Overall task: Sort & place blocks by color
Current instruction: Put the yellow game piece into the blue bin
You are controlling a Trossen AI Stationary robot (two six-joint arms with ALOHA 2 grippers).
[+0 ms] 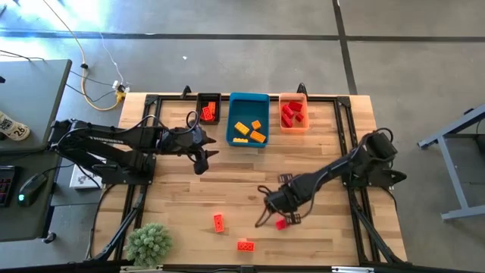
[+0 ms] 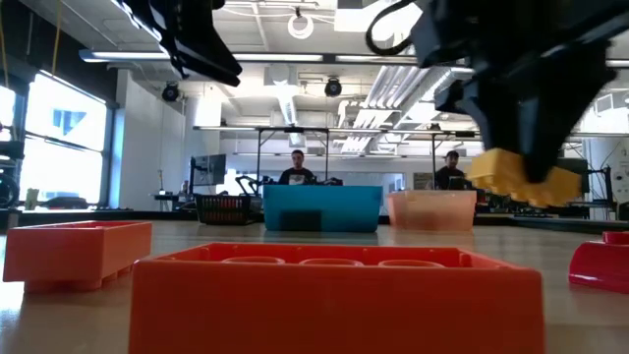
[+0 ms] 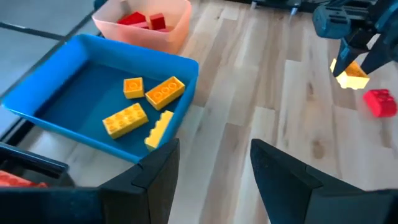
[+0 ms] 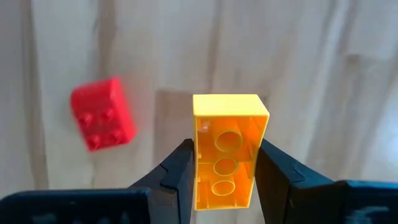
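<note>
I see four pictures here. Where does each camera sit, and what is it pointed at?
High view: overhead, straight down on the wooden table; both dark arms show.
Low view: at tabletop height, looking across to the room; the right claw hangs in from above.
Left wrist view: on the left arm, facing the blue plastic bin; its open claw shows.
Right wrist view: on the right arm, looking down.
Shared: the low and both wrist views show the right claw's yellow studded brick.

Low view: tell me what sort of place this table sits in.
Probably an open robotics lab or workshop. Behind the blue bin, people sit at workstations, under an exposed ceiling with strip lights and a large window.
</note>
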